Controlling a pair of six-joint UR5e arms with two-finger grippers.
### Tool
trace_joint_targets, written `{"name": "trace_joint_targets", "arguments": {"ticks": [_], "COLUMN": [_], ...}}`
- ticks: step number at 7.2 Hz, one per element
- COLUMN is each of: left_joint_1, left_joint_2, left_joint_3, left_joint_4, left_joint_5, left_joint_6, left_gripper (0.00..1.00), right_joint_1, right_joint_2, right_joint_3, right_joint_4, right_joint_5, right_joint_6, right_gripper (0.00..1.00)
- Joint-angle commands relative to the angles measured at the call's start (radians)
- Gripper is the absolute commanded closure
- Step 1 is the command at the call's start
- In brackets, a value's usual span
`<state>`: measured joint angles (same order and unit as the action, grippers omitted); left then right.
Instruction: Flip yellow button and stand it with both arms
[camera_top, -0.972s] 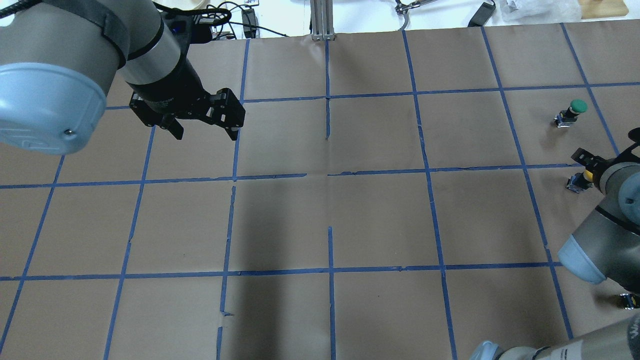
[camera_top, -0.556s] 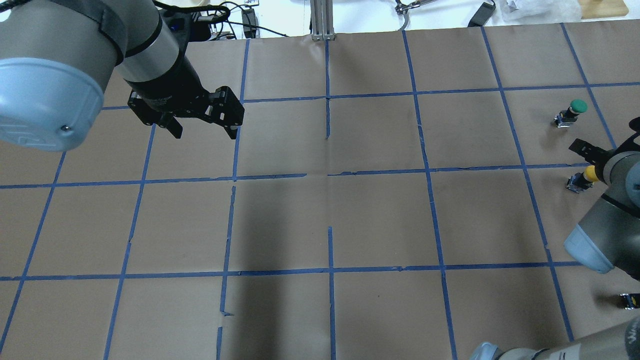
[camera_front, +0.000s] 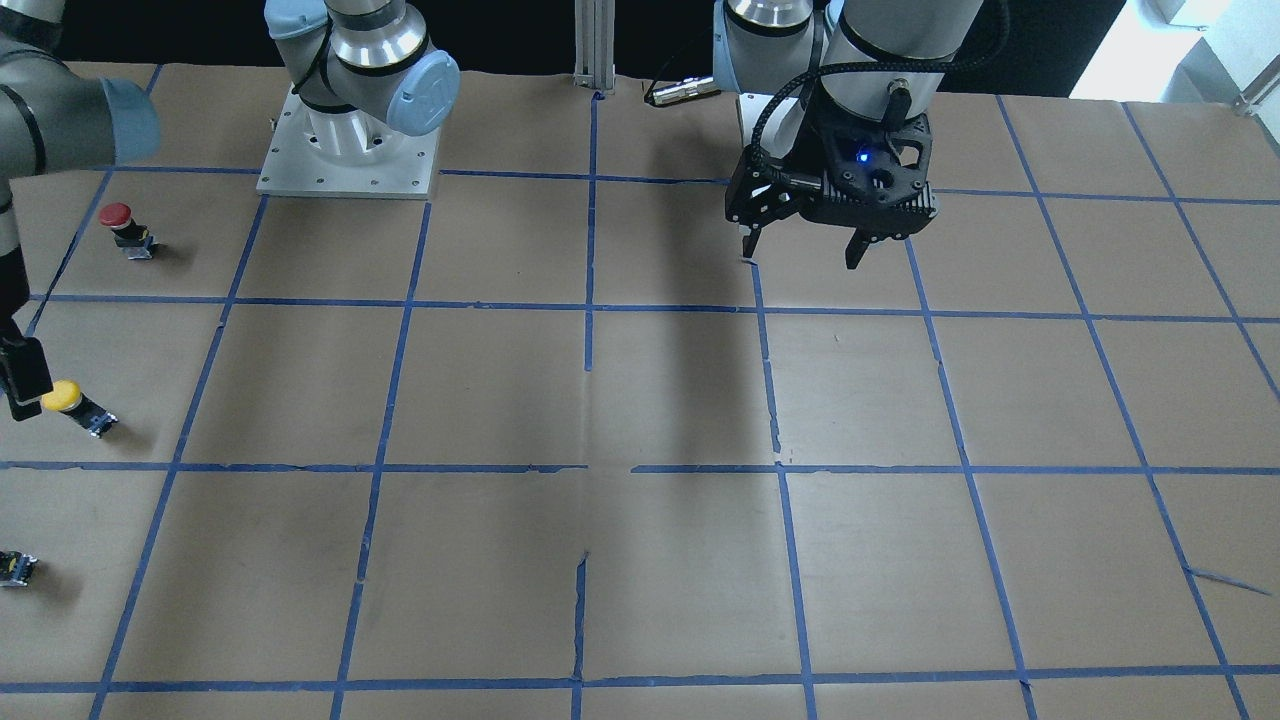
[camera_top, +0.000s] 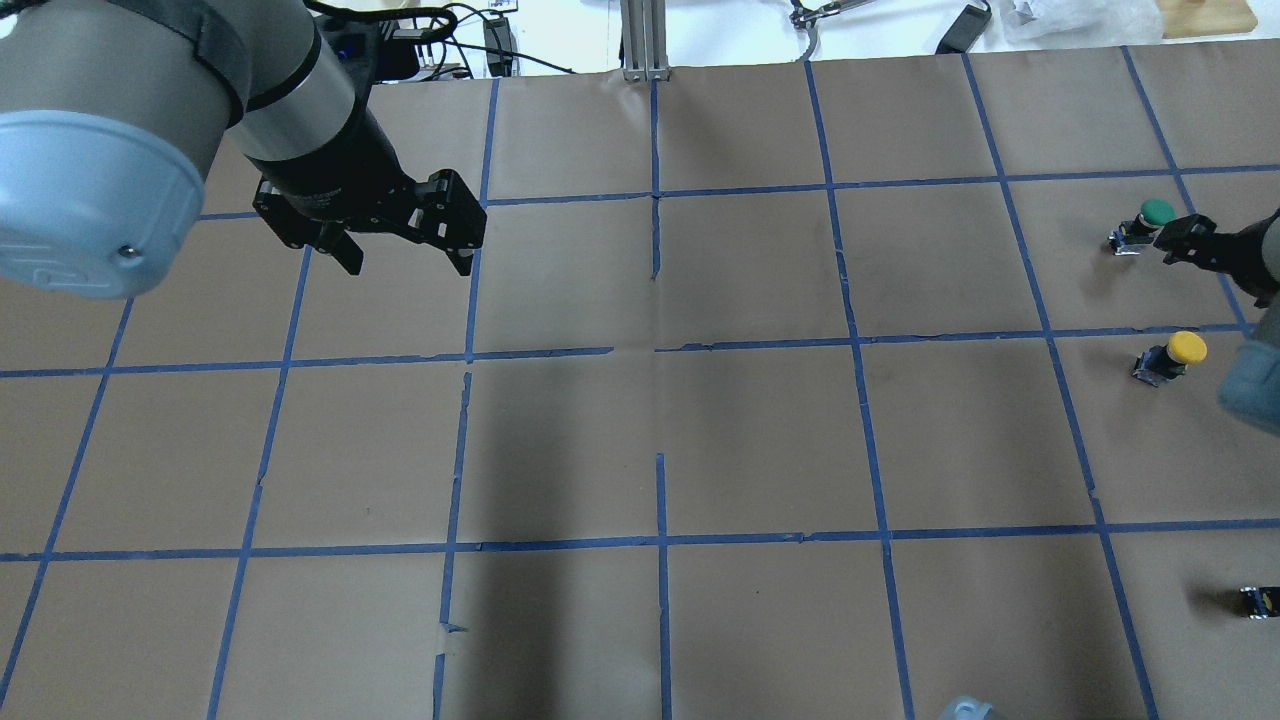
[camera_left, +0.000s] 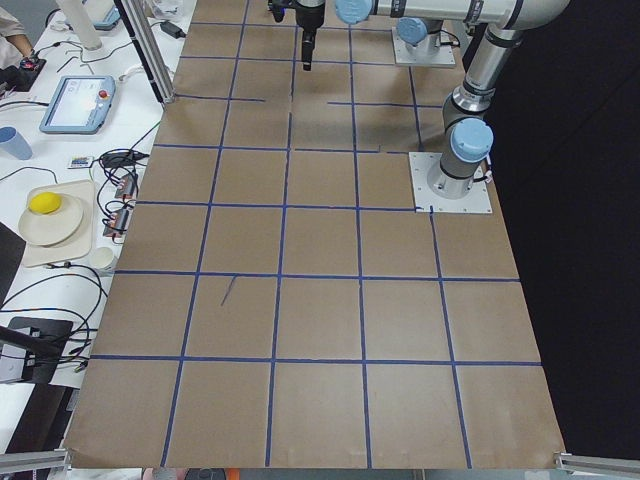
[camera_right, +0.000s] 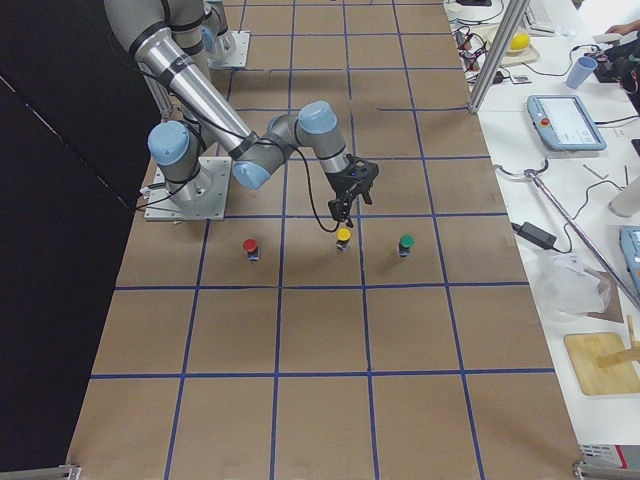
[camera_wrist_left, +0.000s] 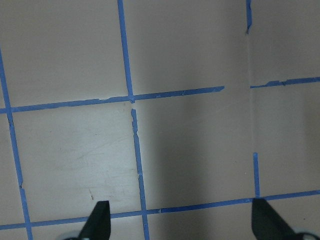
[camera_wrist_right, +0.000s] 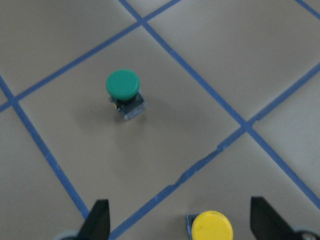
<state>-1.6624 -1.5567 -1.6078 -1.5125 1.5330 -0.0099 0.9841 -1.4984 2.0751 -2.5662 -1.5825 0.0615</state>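
Note:
The yellow button stands cap up on the paper-covered table at the right, untouched; it also shows in the front view and at the bottom edge of the right wrist view. My right gripper is open and empty, hovering between the yellow button and a green button; its fingertips frame the yellow cap. In the front view, one of its fingers shows at the left edge, beside the cap. My left gripper is open and empty above the far left of the table, also seen in the front view.
A green-capped button stands just beyond the yellow one, close to my right gripper. A red-capped button stands nearer the robot's base. Its small dark lower part shows at the right edge of the top view. Blue tape lines grid the brown paper.
My right gripper has moved away from over the yellow button toward the green button, uncovering the yellow cap. The left arm has barely shifted.

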Motion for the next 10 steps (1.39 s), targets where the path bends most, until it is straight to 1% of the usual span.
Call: {"name": "trace_joint_targets", "arguments": {"ticks": [1, 2, 3, 4, 5, 6, 7, 10], "left_joint_1": [0.001, 0.001, 0.001, 0.001, 0.001, 0.001, 0.001, 0.0], "left_joint_2": [0.0, 0.001, 0.003, 0.003, 0.004, 0.009, 0.009, 0.004], "left_joint_3": [0.0, 0.0, 0.0, 0.0, 0.0, 0.0, 0.0, -0.001], "left_joint_4": [0.0, -0.002, -0.002, -0.002, -0.002, -0.002, -0.002, 0.0], "left_joint_5": [-0.001, -0.001, -0.001, -0.001, -0.001, -0.001, -0.001, -0.001], "left_joint_6": [0.002, 0.001, 0.001, 0.002, 0.002, 0.002, 0.004, 0.008], "left_gripper": [0.0, 0.0, 0.0, 0.0, 0.0, 0.0, 0.0, 0.0], "right_joint_1": [0.046, 0.091, 0.144, 0.216, 0.293, 0.348, 0.382, 0.491], "right_joint_2": [-0.031, -0.029, -0.028, -0.029, -0.036, -0.04, -0.043, -0.069], "right_joint_3": [-0.229, -0.274, -0.283, -0.282, -0.289, -0.32, -0.354, -0.455], "right_joint_4": [0.509, 0.641, 0.688, 0.696, 0.771, 0.79, 0.87, 1.065], "right_joint_5": [-0.001, -0.001, -0.001, -0.01, -0.054, -0.077, -0.065, -0.04], "right_joint_6": [0.001, 0.003, 0.001, 0.0, 0.0, 0.0, 0.001, 0.001], "right_gripper": [0.01, 0.01, 0.01, 0.0, 0.0, 0.0, 0.0, 0.0]}}
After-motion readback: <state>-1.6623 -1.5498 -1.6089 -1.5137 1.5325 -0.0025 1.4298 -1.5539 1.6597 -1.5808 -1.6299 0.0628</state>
